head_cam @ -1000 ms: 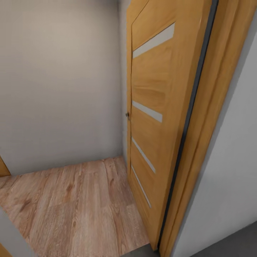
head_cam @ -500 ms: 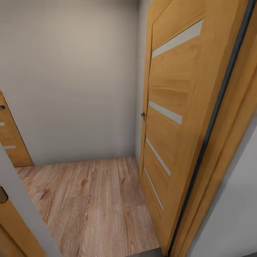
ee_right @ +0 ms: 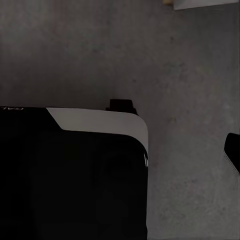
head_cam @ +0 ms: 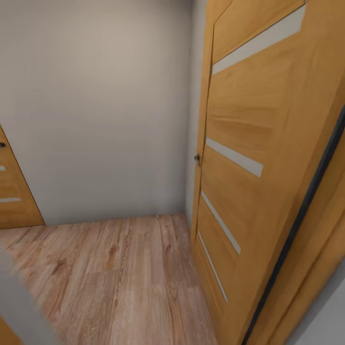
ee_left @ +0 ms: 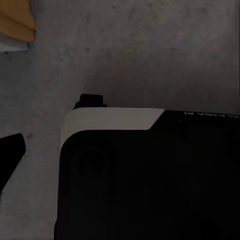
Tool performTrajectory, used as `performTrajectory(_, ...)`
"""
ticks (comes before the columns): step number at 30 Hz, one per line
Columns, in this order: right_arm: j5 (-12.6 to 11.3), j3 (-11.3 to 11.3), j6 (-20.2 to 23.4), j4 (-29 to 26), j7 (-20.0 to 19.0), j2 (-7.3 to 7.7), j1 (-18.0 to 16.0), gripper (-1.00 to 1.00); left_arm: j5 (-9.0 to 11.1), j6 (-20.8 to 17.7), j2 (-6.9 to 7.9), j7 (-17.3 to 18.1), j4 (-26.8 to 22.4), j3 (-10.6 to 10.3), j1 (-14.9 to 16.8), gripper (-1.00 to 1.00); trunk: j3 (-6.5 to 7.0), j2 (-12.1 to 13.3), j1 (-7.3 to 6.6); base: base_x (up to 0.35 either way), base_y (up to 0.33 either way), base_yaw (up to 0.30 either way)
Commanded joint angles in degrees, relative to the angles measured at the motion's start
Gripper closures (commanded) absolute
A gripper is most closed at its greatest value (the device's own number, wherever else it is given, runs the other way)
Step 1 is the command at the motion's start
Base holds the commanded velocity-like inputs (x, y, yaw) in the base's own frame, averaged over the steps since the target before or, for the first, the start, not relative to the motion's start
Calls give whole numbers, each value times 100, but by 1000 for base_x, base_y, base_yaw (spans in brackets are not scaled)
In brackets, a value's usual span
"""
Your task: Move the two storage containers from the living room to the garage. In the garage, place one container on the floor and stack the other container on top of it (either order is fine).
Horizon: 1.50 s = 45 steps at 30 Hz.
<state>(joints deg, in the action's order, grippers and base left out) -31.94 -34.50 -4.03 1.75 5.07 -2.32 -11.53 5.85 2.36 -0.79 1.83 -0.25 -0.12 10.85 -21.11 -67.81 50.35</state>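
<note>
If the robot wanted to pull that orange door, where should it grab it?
Probably the small dark knob at the far edge of the door, about halfway up. The door's face is flat and its pale slits look flush, so nothing else sticks out to pinch. Come from the side over the wood floor, since the knob seems to poke out that way.

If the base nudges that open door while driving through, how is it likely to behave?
The door looks like a stiff wooden slab, so it would probably not flex. It stands open beside its frame, so a push would likely swing it rather than tip it. It fills the doorway's height, so it is probably fairly heavy; how freely it turns cannot be told.
</note>
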Motion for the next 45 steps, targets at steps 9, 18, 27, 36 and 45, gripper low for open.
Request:
performTrajectory(9,-50,-48,-7,18,5,-13,-7,-100,80,21,6,19,7,3,5,-100,-6,-3,3,183,0,76)
performTrajectory(18,-50,-48,-31,18,3,-6,-7,-100,76,19,0,19,7,4,4,-100,-6,-3,3,69,0,137)
performTrajectory(27,-50,-48,-36,18,3,-5,-7,-100,73,18,0,19,7,4,5,-100,-6,-3,3,256,0,4)
performTrajectory(36,-58,-45,-28,18,9,-2,-7,-100,83,18,3,11,6,20,5,-100,-6,-3,3,22,0,21)
performTrajectory(45,-58,-48,-45,18,3,3,-7,-100,90,18,18,10,-1,38,4,-100,-6,-3,3,12,0,165)
